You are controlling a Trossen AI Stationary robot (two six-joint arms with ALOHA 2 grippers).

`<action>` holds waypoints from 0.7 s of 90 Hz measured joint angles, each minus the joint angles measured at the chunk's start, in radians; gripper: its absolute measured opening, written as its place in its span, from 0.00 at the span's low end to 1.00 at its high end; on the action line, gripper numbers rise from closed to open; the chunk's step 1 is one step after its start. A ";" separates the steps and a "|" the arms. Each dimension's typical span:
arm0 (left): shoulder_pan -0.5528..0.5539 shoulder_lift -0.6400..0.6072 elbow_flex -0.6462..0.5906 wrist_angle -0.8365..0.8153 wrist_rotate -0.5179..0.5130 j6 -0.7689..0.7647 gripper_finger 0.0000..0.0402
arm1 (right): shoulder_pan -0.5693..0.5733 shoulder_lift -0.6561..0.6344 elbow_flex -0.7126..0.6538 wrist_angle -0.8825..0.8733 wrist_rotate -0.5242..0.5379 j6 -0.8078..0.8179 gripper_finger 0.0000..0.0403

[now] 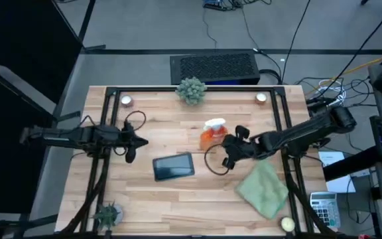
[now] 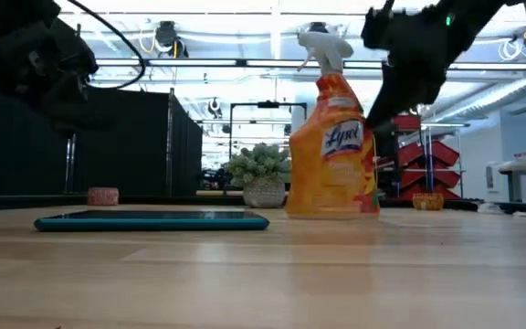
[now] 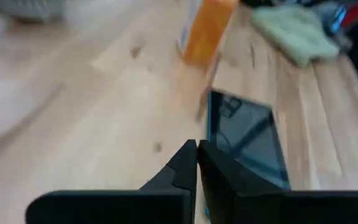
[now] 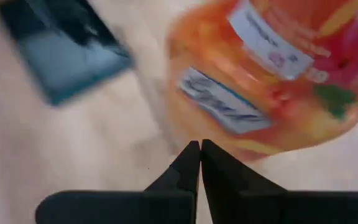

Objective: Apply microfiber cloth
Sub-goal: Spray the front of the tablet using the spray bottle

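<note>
Right gripper (image 1: 229, 154), fingers pressed together and empty, reaches in from the frame's right edge on a long outstretched arm, hovering beside the orange spray bottle (image 1: 213, 133) labelled "Lysol". Left gripper (image 1: 138, 141), likewise closed, waits at centre left. Microfiber cloth (image 1: 264, 188) lies rumpled at lower right, just below-right of the right gripper. Dark tablet (image 1: 174, 166) sits at centre.

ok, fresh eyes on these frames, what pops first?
The bright orange plastic Lysol spray bottle stands upright mid-table, with the right gripper beside it, jaws shut and empty. A dark rectangular tablet lies flat nearer the front edge. The rumpled pale sage-green microfiber cloth sits untouched toward the table's right front, while the left gripper waits at the left, jaws shut.
</note>
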 joint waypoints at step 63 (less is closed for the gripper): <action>-0.321 0.518 0.128 -0.071 0.047 -0.225 0.00 | 0.017 0.416 0.000 0.474 -0.105 0.525 0.33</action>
